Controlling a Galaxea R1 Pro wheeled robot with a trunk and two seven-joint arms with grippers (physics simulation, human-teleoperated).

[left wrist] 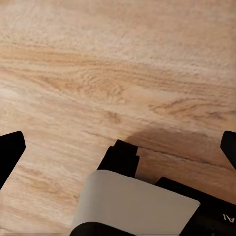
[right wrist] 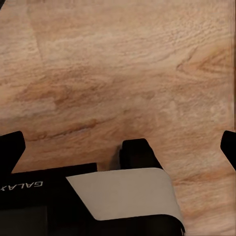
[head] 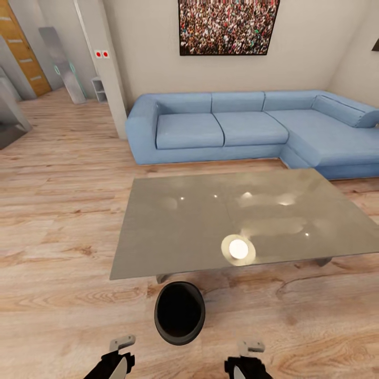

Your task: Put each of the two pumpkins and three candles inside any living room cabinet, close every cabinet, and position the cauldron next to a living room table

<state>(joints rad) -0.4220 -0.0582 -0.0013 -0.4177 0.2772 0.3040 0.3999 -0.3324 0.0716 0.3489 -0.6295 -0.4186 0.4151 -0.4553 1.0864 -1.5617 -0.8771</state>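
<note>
Since the cauldron [head: 179, 312] already sits just beside the table [head: 158, 231], leave it; both grippers' fingers [left wrist: 10, 152] hang spread, empty.

Cauldron [head: 179, 312] before table [head: 173, 231]; sofa [head: 252, 129] behind, seemingly apart.

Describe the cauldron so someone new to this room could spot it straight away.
Start at the blue corner sofa, then come forward to the low grey table in front of it. On the wood floor just off the table's near edge stands the cauldron. It is the one dark, round, open-topped pot there, black and hollow inside.
</note>
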